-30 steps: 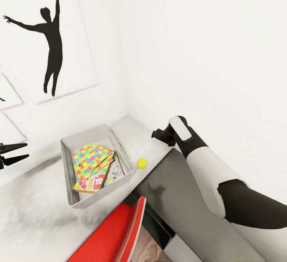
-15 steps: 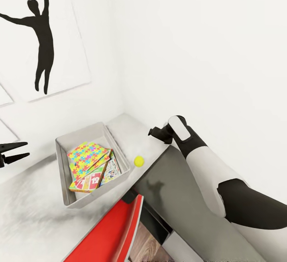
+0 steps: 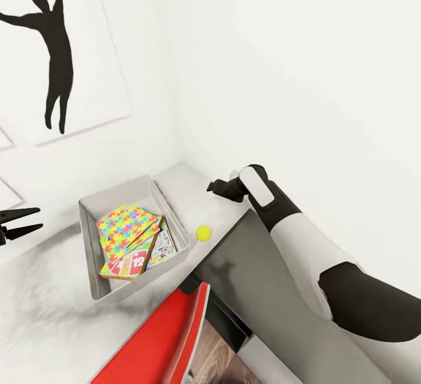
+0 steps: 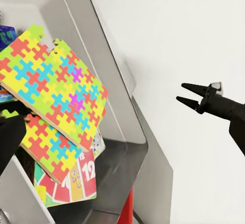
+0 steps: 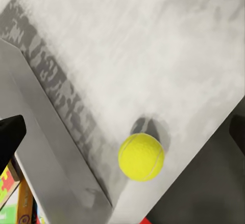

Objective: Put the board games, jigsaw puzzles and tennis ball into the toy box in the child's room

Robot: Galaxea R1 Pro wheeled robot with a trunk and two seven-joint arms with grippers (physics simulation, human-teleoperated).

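The light grey toy box (image 3: 88,244) stands on the white table (image 3: 47,308) near the corner of the room. Inside it lie two bright jigsaw puzzles (image 3: 128,224) (image 4: 51,78) stacked over board games (image 3: 126,265) (image 4: 71,180), and a blue board game (image 4: 6,32) peeks out at one side. The tennis ball (image 3: 203,232) (image 5: 141,156) rests on the table just right of the toy box wall (image 5: 56,147). My right gripper (image 3: 211,186) (image 4: 179,92) (image 5: 127,129) hovers open above and behind the ball. My left gripper (image 3: 40,219) hangs open left of the box, holding nothing.
White walls close in behind and to the right of the table, with a black silhouette picture (image 3: 55,51) on the back one. A red chair (image 3: 169,337) sits at the table's front edge. The lower dark grey side unit (image 3: 263,290) lies under my right arm.
The head view has swung slightly, sliding the scene left. My right gripper has edged left and further out over the table's corner. The ball, box and left gripper stay put.
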